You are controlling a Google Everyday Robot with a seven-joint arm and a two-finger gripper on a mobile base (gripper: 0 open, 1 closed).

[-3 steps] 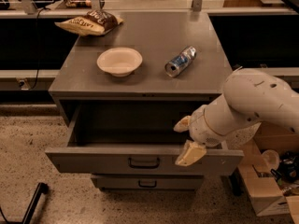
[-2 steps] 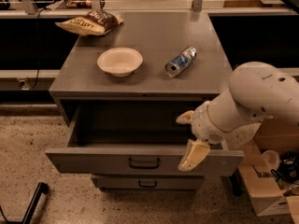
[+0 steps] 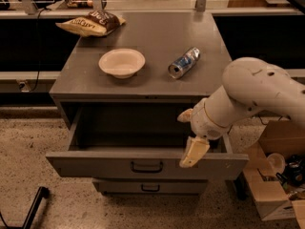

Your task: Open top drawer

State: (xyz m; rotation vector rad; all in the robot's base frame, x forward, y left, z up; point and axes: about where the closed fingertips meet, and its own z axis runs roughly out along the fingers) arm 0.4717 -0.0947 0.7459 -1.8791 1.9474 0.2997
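Note:
The top drawer (image 3: 90, 164) is the widest grey metal drawer, pulled far out of the cabinet, with a dark pull handle (image 3: 147, 167) mid-front and a deep grey interior showing. My gripper (image 3: 187, 138) is at the drawer's right end, above its front edge. Its two cream fingers are spread apart: one fingertip (image 3: 185, 115) points left over the interior, the other finger (image 3: 192, 152) hangs down over the front panel. It holds nothing. The white arm (image 3: 257, 90) reaches in from the right.
A shorter drawer (image 3: 150, 188) sits shut below. On the cabinet top (image 3: 157, 37) are a white bowl (image 3: 121, 62), a lying can (image 3: 184, 63) and a chip bag (image 3: 90, 23). A cardboard box (image 3: 276, 175) stands on the floor at right; a black leg (image 3: 33, 206) is at lower left.
The gripper has lifted slightly. The drawer stays pulled out as before.

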